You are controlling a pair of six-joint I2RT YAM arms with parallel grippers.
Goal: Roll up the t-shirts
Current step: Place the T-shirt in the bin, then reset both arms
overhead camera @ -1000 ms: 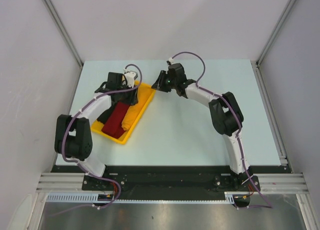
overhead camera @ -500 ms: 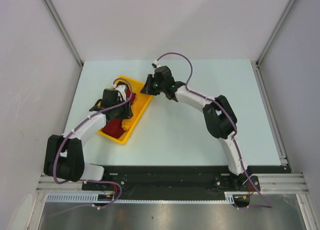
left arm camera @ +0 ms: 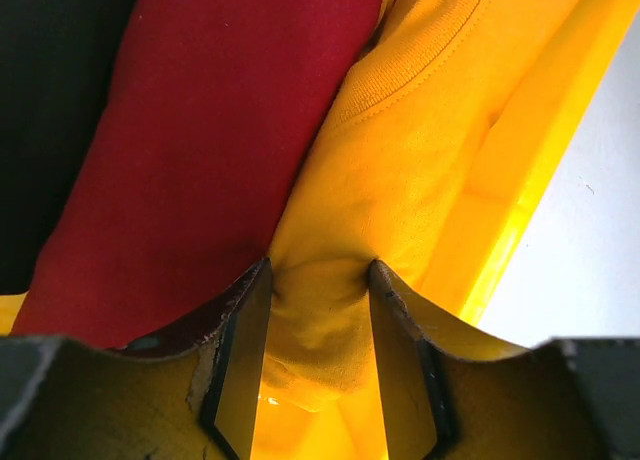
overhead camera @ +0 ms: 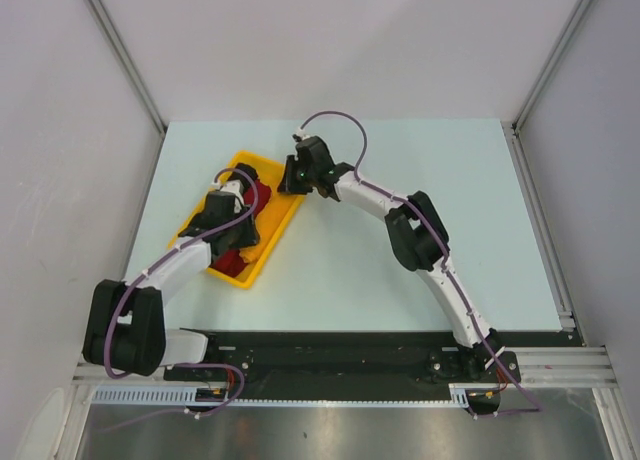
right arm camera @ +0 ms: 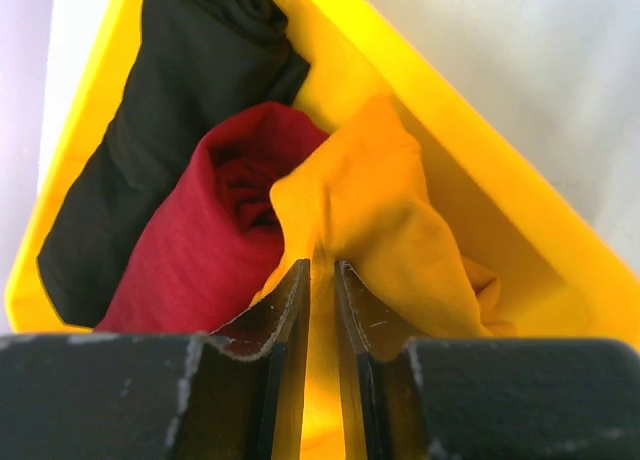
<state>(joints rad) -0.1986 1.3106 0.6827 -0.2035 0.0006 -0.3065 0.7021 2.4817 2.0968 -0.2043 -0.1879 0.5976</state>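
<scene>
The mustard t-shirt (left arm camera: 400,150) lies bunched along the right side of the yellow tray (left arm camera: 520,180), next to the dark red roll (left arm camera: 200,150) and the black roll (left arm camera: 40,110). My left gripper (left arm camera: 320,310) is down in the tray, its jaws part open around a fold of the mustard shirt. In the right wrist view my right gripper (right arm camera: 322,270) pinches the other end of the mustard t-shirt (right arm camera: 390,210), beside the red roll (right arm camera: 200,240) and the black roll (right arm camera: 170,130). In the top view the left gripper (overhead camera: 243,228) and right gripper (overhead camera: 283,185) both sit over the tray (overhead camera: 272,242).
The tray lies at an angle on the left half of the pale table (overhead camera: 400,210). Its rim (right arm camera: 480,170) stands close to the right of the mustard shirt. Grey walls enclose the table on the left, back and right.
My left gripper moved from the tray's far end down into the tray onto the mustard shirt. My right gripper moved left to the tray's far corner. The tray shifted a little.
</scene>
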